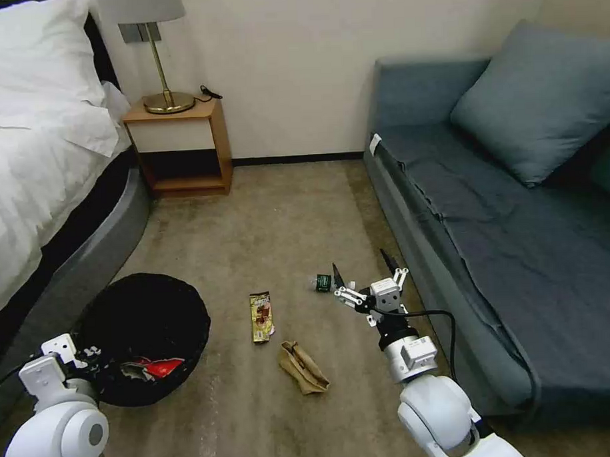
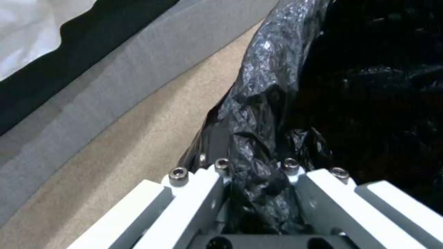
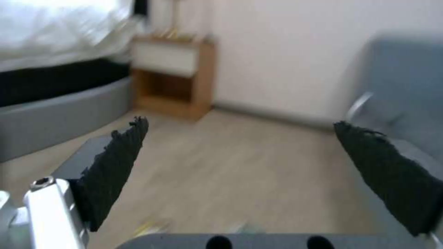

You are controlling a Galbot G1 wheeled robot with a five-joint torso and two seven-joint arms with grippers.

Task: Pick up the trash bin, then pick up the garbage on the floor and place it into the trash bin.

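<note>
L gripper (image 2: 256,173) clamped on trash bin (image 1: 144,314) rim, bed side | red packet (image 1: 156,368) in bin | R gripper (image 1: 365,274) fingers apart by bottle (image 1: 322,282) | wrapper (image 1: 261,316), paper (image 1: 303,368) on floor (image 1: 284,209) | approx 1 of 4 done

The floor (image 1: 297,209) lies bare in a broad strip from the nightstand (image 1: 180,147) and back wall toward the robot, open for a gripper to pass. On the robot's left the bed base (image 1: 86,256) hems it in, with the trash bin (image 1: 145,321) near it; the left gripper (image 2: 258,193) is clamped on the bin's bagged rim. On the right the sofa front (image 1: 419,251) closes the floor's edge. The right gripper (image 1: 362,273), fingers spread wide, hangs close to that sofa front, just beside the small bottle (image 1: 322,282). Mid-floor, the brown-yellow wrapper (image 1: 261,316) and crumpled tan paper (image 1: 303,368) lie near each other, with bare carpet all round them.
</note>
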